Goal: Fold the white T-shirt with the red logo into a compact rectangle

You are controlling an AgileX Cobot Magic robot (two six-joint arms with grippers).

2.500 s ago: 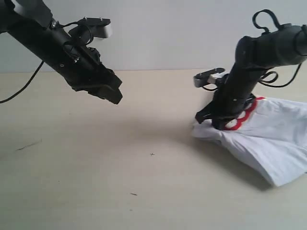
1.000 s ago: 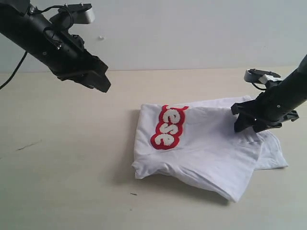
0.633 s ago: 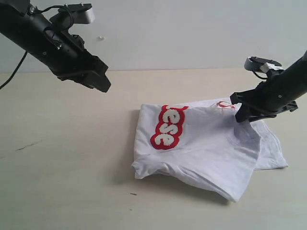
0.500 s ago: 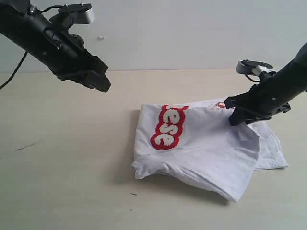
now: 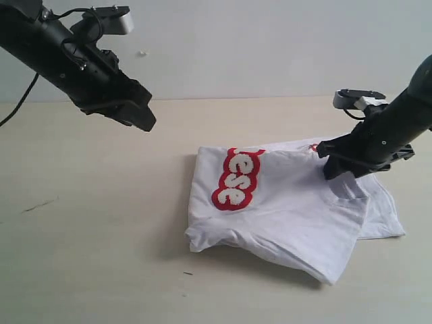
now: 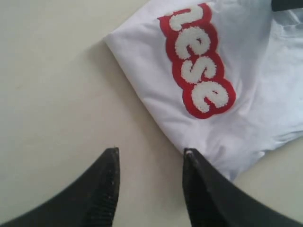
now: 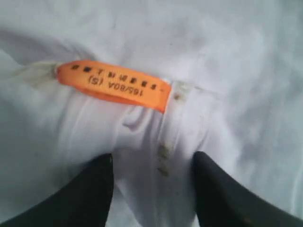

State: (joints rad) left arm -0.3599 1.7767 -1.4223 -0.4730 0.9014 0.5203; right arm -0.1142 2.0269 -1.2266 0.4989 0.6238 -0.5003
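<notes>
Closest to the exterior camera, the pale table (image 5: 101, 256) is bare wood colour with a few small dark specks on it. Behind this, in the middle and toward the right, lies the white T-shirt (image 5: 290, 216), partly folded into a rough, uneven block. Its nearest corner points to the front right, and a lower layer of cloth sticks out from under the top layer at the right side. On the left part of the upper layer sits the red logo (image 5: 237, 179). Only the letters "ese" show there, running from the far edge toward the near one, and the strip bends over the far edge of the fold. Farther back, at the right far part of the garment, the right gripper (image 5: 339, 172) is down on the cloth at the collar. In the right wrist view its two dark fingers (image 7: 94, 189) stand apart with a ridge of the neck seam lying between them. The orange tag (image 7: 113, 85) is just beyond the tips, and the cloth does not look squeezed. The left gripper (image 5: 145, 120) hangs in the air on the left, well apart from the shirt and above the table. In the left wrist view its pincer is moderately wide, with only bare table between the tips. The corner of the shirt with the logo lies ahead of it, and one fingertip (image 6: 189, 156) appears just beside the hem. At the very back stands a plain light wall (image 5: 270, 47).
</notes>
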